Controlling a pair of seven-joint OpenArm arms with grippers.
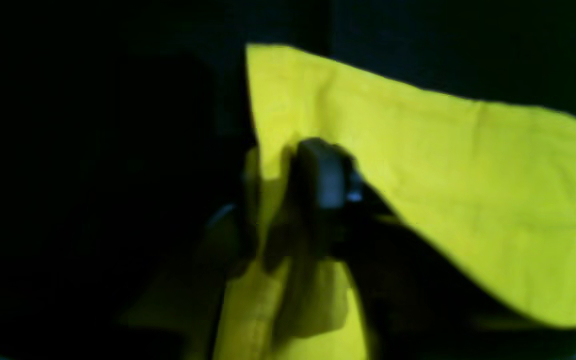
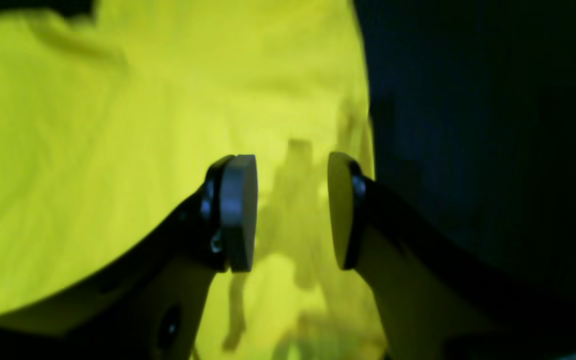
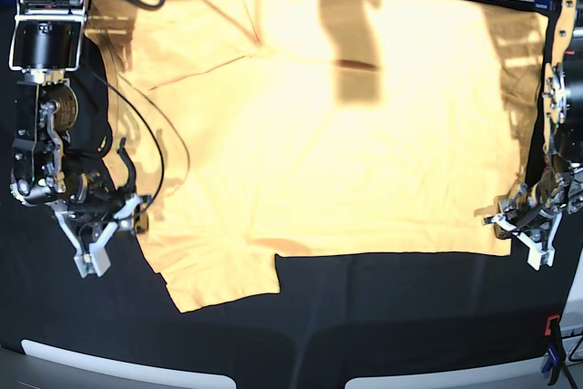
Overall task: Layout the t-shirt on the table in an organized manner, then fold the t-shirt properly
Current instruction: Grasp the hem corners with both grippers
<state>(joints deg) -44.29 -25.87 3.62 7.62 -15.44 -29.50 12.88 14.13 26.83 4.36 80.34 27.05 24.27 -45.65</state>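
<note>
T-shirt spread flat, both grippers at its near corners

T-shirt (image 3: 319, 125) is lying spread on the table (image 3: 383, 316), bare black cloth along the near edge. Left gripper (image 1: 288, 185) is closing on its hem corner; right gripper (image 2: 292, 210) is partly open over a sleeve edge. Wrist views are blurring detail.

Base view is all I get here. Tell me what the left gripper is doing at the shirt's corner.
Observer: The left gripper is closing on the fabric at the t-shirt's edge.
Operator: Now report the right gripper.
Observer: The right gripper is open, with nothing between its pads.
Operator: Say what lies under it.
Observer: Shirt fabric lies below the gap, close to the hem; the black table starts just beyond that hem.
</note>
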